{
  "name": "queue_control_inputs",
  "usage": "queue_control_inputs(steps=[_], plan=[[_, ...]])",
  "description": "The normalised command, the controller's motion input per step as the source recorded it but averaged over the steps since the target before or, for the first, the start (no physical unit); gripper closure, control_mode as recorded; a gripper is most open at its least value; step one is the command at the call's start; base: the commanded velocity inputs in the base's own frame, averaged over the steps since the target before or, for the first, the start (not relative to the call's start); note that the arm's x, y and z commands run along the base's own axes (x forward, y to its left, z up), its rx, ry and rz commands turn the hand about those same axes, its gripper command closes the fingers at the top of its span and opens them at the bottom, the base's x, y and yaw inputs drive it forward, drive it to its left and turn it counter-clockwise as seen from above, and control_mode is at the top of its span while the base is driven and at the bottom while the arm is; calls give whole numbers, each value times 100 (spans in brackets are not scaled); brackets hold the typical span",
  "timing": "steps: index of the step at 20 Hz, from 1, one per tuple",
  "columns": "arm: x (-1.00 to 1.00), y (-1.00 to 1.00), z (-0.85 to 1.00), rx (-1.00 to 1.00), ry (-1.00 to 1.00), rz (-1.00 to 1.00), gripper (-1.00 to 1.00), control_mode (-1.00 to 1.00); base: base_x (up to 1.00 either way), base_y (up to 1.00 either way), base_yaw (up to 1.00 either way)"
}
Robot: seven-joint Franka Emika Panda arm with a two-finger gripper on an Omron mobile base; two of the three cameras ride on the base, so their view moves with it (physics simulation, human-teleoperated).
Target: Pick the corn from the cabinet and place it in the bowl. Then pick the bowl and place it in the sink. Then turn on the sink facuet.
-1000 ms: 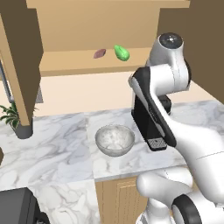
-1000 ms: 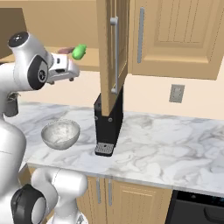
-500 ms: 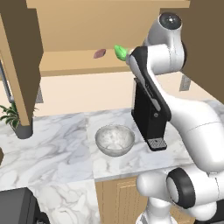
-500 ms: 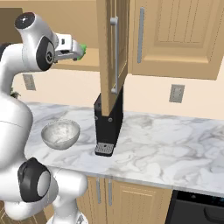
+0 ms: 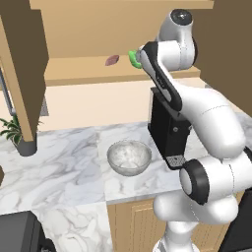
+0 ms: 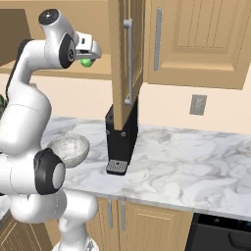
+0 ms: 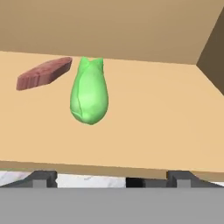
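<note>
**Open hand lined up at the shelf, corn straight ahead**

The hand (image 7: 111,177) is up at the cabinet's (image 5: 123,71) front lip, fingers (image 7: 43,178) spread as wide as they go and gripping nothing. Just beyond the fingertips runs bare tan shelf, and then the corn (image 7: 89,94), a bright green cob lying flat with its rounded end toward the hand and its pointed husk tip away, a touch left of the hand's centre line. Up and left of the corn, close to it but apart, lies a small reddish-purple piece (image 7: 44,73). Behind both, the cabinet's back wall; off to the hand's right, a darker side panel. Well below the hand, on the marble tabletop (image 5: 59,162), the bowl (image 5: 129,157) sits upright beside a black coffee machine (image 6: 121,142).
</note>
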Motion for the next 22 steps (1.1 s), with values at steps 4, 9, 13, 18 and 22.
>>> queue_control_inputs(steps=[4,9,13,18,22], plan=[[76,10,-3,0,0,-1,-100,-100,0,0,0],[49,17,-9,2,1,0,-100,-100,0,0,0],[45,17,-26,4,5,0,-100,-100,0,0,0],[57,1,-31,4,7,0,-100,-100,0,0,0],[44,0,-14,2,4,0,100,-100,0,0,0]])
